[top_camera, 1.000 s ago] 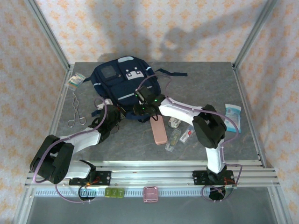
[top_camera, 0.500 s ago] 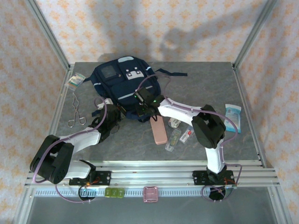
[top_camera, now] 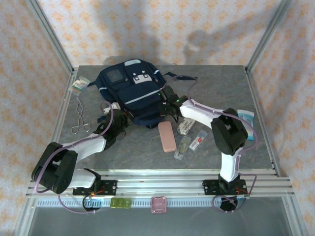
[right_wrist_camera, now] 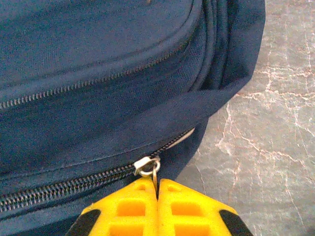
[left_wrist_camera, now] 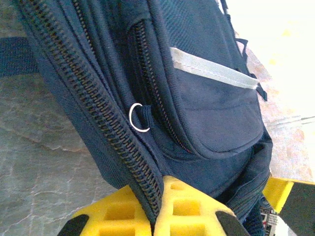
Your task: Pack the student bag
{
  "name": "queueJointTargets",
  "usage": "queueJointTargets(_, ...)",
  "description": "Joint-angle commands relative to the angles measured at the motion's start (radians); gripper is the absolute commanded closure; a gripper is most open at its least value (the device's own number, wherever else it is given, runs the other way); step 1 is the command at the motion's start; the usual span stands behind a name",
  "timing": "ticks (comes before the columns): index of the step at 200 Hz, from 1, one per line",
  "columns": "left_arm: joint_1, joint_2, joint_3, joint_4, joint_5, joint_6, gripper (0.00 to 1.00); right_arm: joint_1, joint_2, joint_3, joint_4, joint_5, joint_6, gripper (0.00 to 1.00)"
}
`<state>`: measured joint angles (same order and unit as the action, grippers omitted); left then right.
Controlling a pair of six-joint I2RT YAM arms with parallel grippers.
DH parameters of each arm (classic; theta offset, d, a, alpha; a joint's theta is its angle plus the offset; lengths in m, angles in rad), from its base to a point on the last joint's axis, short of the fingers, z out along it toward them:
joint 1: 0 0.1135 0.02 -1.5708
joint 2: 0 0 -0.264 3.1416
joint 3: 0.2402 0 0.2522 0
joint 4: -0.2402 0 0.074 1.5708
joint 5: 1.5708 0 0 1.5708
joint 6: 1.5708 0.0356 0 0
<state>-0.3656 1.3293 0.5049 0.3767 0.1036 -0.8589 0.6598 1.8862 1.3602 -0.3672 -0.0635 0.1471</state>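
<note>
Left tool (left_wrist_camera: pixel 156 199) and right tool (right_wrist_camera: pixel 157 189) were both closed tight, each on a part of the load. The bench (top_camera: pixel 221 83) carried the student bag (top_camera: pixel 129 86) toward its far left, lying flat with its front up. A pink case (top_camera: pixel 167 136) and some small packets waited just beside the bag's near edge.

The left tool clamped a zipped seam at the bag's near-left corner. The right tool pinched the small metal zipper pull (right_wrist_camera: pixel 147 166) at the near-right corner.

The step in hand looked like opening the main zip. To do it well, the right tool should draw the pull along the line of the teeth, not away from them. The left tool should hold the seam taut so the cloth does not bunch. The tab was thin and could slip out.

The left arm lay low, reaching from its base inward to the bag. The right arm stood elbow-out, its forearm slanting left and away to the corner.
</note>
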Motion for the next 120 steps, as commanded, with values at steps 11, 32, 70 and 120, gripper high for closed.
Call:
queueJointTargets(11,0.006,0.010,0.108,0.041,0.087,0.118,1.00,0.009,-0.117,-0.061,0.025,-0.052,-0.027,1.00)
queueJointTargets(32,0.007,0.023,0.155,0.024,0.141,0.176,1.00,0.022,-0.172,-0.115,0.043,-0.119,-0.032,1.00)
queueJointTargets(70,0.018,0.034,0.219,-0.007,0.229,0.265,1.00,0.036,-0.270,-0.209,0.086,-0.243,-0.011,1.00)
queueJointTargets(120,0.162,0.047,0.223,0.009,0.272,0.243,1.00,0.126,-0.300,-0.205,0.145,-0.388,0.019,1.00)
